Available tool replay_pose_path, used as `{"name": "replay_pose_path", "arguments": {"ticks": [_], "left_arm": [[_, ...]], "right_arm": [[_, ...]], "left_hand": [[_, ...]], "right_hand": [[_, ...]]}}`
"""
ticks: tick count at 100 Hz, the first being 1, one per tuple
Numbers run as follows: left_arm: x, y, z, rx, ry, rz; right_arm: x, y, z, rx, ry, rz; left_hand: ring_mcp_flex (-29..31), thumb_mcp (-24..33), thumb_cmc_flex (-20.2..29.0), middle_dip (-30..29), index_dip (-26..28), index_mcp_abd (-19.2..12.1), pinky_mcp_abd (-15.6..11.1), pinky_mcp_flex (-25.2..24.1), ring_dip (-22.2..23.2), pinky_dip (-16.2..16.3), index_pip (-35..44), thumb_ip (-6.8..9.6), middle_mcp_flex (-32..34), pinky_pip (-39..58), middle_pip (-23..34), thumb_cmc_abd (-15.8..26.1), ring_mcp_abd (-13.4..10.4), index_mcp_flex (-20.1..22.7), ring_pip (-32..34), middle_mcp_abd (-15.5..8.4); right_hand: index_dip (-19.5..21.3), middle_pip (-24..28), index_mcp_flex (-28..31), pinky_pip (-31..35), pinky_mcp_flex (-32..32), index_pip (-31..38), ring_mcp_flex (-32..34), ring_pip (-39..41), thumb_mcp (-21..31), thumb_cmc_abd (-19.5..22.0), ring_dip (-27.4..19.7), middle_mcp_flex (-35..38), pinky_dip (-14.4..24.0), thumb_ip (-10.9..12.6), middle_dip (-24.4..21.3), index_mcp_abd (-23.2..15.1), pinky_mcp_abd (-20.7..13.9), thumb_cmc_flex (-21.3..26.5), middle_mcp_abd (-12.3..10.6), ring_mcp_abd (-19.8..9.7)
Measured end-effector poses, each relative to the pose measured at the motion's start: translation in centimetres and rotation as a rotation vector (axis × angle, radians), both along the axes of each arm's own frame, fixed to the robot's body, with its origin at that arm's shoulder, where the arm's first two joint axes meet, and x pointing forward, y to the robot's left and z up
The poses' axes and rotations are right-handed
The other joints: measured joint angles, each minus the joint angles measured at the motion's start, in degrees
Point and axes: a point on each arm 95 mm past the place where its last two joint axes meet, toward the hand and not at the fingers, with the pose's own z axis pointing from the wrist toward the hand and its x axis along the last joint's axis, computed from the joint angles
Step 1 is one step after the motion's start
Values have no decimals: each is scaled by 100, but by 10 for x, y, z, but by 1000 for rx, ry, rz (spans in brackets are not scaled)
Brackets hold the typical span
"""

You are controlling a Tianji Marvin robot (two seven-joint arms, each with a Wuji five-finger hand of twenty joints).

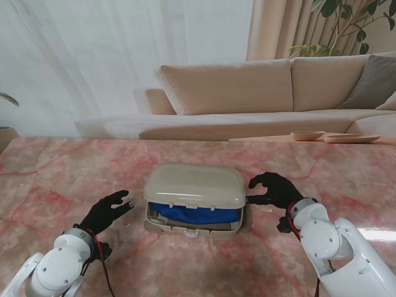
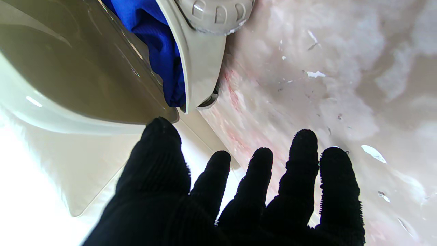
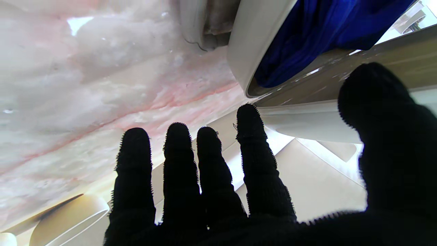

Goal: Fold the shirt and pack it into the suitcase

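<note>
Shirt, soft and limp (blue), lay packed inside the suitcase on the bench; lid nearly down. Left hand and right hand flanked it, fingers spread, empty; best pressed at the lid's stiff edges.

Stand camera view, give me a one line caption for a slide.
Both black-gloved hands, left hand and right hand, open beside the suitcase, lid ajar over the blue shirt.
</note>
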Motion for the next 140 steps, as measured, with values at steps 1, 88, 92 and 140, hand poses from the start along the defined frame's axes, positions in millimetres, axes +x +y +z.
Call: {"name": "replay_pose_path", "arguments": {"ticks": [1, 88, 92, 140], "left_arm": [[0, 0, 0, 0, 0, 0], [0, 0, -1, -4, 2, -12], [0, 0, -1, -4, 0, -13], [0, 1, -2, -4, -1, -14]], "right_arm": [[0, 0, 0, 0, 1, 0], [-12, -7, -2, -11, 9, -19], [-12, -5, 1, -6, -17, -18], [-16, 62, 18, 118, -147, 133]], "left_hand": [[0, 0, 0, 0, 0, 0, 0, 0, 0, 0, 0, 0, 0, 0, 0, 0, 0, 0, 0, 0], [0, 0, 0, 0, 0, 0, 1, -1, 0, 0, -1, 0, 0, -1, -2, 0, 0, 0, 0, 0], [0, 0, 0, 0, 0, 0, 1, -1, 0, 0, -1, 0, 0, -1, -2, 0, 0, 0, 0, 0], [0, 0, 0, 0, 0, 0, 1, -1, 0, 0, -1, 0, 0, -1, -3, 0, 0, 0, 0, 0]], "right_hand": [[0, 0, 0, 0, 0, 0, 0, 0, 0, 0, 0, 0, 0, 0, 0, 0, 0, 0, 0, 0], [64, -17, 0, 0, 0, 0, 0, -61, 40, 99, -1, 0, 0, 1, 7, 0, 1, 2, 0, 1], [64, -17, 0, 0, 0, 0, 0, -68, 116, 99, -1, 0, 0, 1, 12, 0, 1, 2, 0, 1], [64, 14, 43, -9, 0, -1, 0, -152, 437, 98, -1, 8, 0, 1, 13, 1, -195, 2, 0, 1]]}}
